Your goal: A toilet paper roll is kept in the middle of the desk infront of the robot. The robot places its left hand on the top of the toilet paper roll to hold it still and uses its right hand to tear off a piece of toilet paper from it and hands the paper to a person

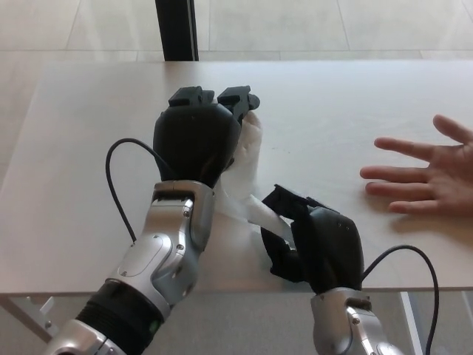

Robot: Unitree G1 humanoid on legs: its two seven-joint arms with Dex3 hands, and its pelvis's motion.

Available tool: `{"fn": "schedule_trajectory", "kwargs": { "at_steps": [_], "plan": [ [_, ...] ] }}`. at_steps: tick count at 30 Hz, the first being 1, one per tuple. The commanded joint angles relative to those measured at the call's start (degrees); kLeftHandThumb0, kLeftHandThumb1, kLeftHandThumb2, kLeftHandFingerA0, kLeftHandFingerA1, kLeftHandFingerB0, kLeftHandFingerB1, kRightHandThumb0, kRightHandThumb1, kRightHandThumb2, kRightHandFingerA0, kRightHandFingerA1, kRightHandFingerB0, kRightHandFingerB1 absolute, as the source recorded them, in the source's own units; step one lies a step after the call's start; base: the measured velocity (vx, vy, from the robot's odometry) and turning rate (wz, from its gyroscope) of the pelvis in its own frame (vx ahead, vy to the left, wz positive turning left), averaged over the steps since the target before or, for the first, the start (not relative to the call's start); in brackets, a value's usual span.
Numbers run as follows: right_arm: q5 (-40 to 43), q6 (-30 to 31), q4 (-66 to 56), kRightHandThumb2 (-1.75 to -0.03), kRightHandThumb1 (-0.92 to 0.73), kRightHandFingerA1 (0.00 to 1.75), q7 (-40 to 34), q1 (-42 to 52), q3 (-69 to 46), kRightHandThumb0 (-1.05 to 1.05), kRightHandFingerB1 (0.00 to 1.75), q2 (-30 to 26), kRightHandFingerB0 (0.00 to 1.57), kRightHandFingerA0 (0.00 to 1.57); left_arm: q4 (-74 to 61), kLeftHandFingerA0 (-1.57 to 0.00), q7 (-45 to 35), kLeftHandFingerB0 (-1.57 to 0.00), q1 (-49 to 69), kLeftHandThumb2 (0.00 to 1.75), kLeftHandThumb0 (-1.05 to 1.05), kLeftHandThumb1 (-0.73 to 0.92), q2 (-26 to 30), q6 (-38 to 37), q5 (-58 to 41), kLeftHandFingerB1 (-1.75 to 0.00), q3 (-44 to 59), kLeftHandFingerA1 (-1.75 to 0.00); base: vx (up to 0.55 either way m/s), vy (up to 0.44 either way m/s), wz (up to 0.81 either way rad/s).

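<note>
Head view: the left hand [196, 140] holds the toilet paper roll [247, 151] at mid-desk [89, 148]. The right hand [314, 240], near the front edge, pinches a strip of paper [259, 213] running from the roll. A person's open hand [429, 174] rests palm-up at right.

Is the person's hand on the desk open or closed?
Open: the person's hand lies with fingers spread apart on the desk.
</note>
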Motion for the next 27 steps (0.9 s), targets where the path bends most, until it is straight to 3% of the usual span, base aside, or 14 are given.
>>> {"fn": "schedule_trajectory", "kwargs": {
  "at_steps": [1, 2, 4, 6, 9, 11, 13, 15, 17, 19, 23, 24, 27],
  "plan": [
    [4.11, -0.58, 0.79, -0.75, -0.72, 1.64, 1.42, 2.56, -1.92, -0.43, 1.23, -0.43, 0.86, 1.00, 2.79, -0.49, -2.63, -0.56, 3.27, 0.65, -0.18, 0.63, 0.72, 1.45, -1.09, -0.57, -0.43, -0.50, 0.00, 0.000, 0.00],
    [4.57, -0.93, 0.81, -0.70, -0.83, 1.71, 1.27, 2.65, -2.26, -0.35, 1.25, -0.12, 0.80, 0.94, 2.78, -0.49, -2.58, -0.56, 3.31, 0.65, -0.18, 0.63, 0.70, 1.51, -1.02, -0.56, -0.46, -0.50, 0.00, 0.000, 0.00],
    [7.00, -0.61, 0.45, -0.72, -0.82, 1.74, 1.69, 3.10, -4.06, -0.34, 1.30, 1.78, 0.79, 0.94, 2.59, -0.51, -2.85, -0.56, 3.47, 0.66, -0.19, 0.63, 0.92, 1.65, -0.67, -0.53, -0.78, -0.50, 0.00, 0.000, 0.00],
    [9.19, -1.08, 0.38, -0.70, -0.83, 1.75, 0.87, 3.36, -6.27, -0.37, 1.54, 3.93, 0.76, 0.92, 2.47, -0.48, -3.62, -0.53, 3.77, 0.64, -0.19, 0.65, 0.78, 2.14, -0.89, -0.53, -0.76, -0.47, 0.00, 0.000, 0.00],
    [13.89, -2.19, -0.81, -0.86, -0.75, 1.74, 1.97, 3.25, -9.90, -0.28, 1.61, 6.90, 0.75, 0.85, 1.82, -0.46, -4.75, -0.53, 4.41, 0.64, -0.17, 0.66, 0.52, 1.98, -2.19, -0.52, -0.02, -0.46, 0.00, 0.000, 0.00],
    [14.50, -2.44, -1.14, -0.68, -0.83, 1.75, 1.90, 2.76, -10.83, -0.38, 1.66, 7.52, 0.70, 0.83, 2.11, -0.46, -4.20, -0.55, 4.49, 0.64, -0.17, 0.66, 0.25, 2.03, -2.26, -0.51, 0.25, -0.44, 0.00, 0.000, 0.00],
    [14.71, -2.38, -1.28, -0.68, -0.83, 1.75, 2.04, 2.52, -11.10, -0.38, 1.66, 7.64, 0.70, 0.83, 2.12, -0.46, -4.27, -0.55, 4.53, 0.64, -0.17, 0.66, 0.01, 2.31, -2.28, -0.51, 0.50, -0.44, 0.00, 0.000, 0.00],
    [17.21, -1.57, -3.73, -0.77, -0.74, 1.75, 2.62, 1.81, -12.48, -0.28, 1.64, 9.37, 0.71, 0.85, 2.13, -0.45, -4.50, -0.52, 4.47, 0.63, -0.19, 0.66, 0.01, 3.02, -1.52, -0.52, 0.16, -0.45, 0.00, 0.000, 0.00],
    [18.12, 0.05, -5.30, -1.04, -0.60, 1.75, 2.61, 1.11, -13.22, -0.25, 1.62, 10.42, 0.77, 0.90, 1.54, -0.46, -4.59, -0.53, 4.86, 0.64, -0.19, 0.66, -0.17, 3.12, -1.89, -0.52, 0.52, -0.46, 0.00, 0.000, 0.00],
    [19.86, 1.02, -6.73, -1.28, -0.48, 1.75, 2.17, 0.03, -14.34, -0.24, 1.70, 11.90, 0.77, 0.91, 1.46, -0.46, -4.37, -0.53, 4.91, 0.65, -0.17, 0.67, -0.36, 3.18, -2.28, -0.53, 1.13, -0.47, 0.00, 0.000, 0.00],
    [23.66, 0.43, -9.34, -1.39, -0.44, 1.75, 3.17, -0.61, -15.54, -0.22, 1.69, 12.69, 0.80, 0.97, 1.27, -0.53, -3.90, -0.59, 5.06, 0.65, -0.17, 0.67, -0.11, 2.60, -3.03, -0.53, 2.81, -0.48, 0.00, 0.000, 0.00],
    [24.11, 0.91, -10.12, -1.42, -0.45, 1.75, 3.42, -0.54, -15.69, -0.18, 1.60, 12.69, 0.83, 0.97, 1.32, -0.54, -3.95, -0.59, 5.04, 0.64, -0.15, 0.66, 0.13, 2.55, -3.03, -0.53, 3.00, -0.48, 0.00, 0.000, 0.00],
    [25.91, 1.87, -12.22, -1.42, -0.44, 1.75, 4.60, -0.41, -15.98, -0.17, 1.59, 11.98, 0.82, 0.98, 1.38, -0.54, -4.32, -0.60, 5.19, 0.62, -0.16, 0.62, 0.65, 2.08, -3.30, -0.52, 3.83, -0.47, 0.00, 0.000, 0.00]
  ]
}}
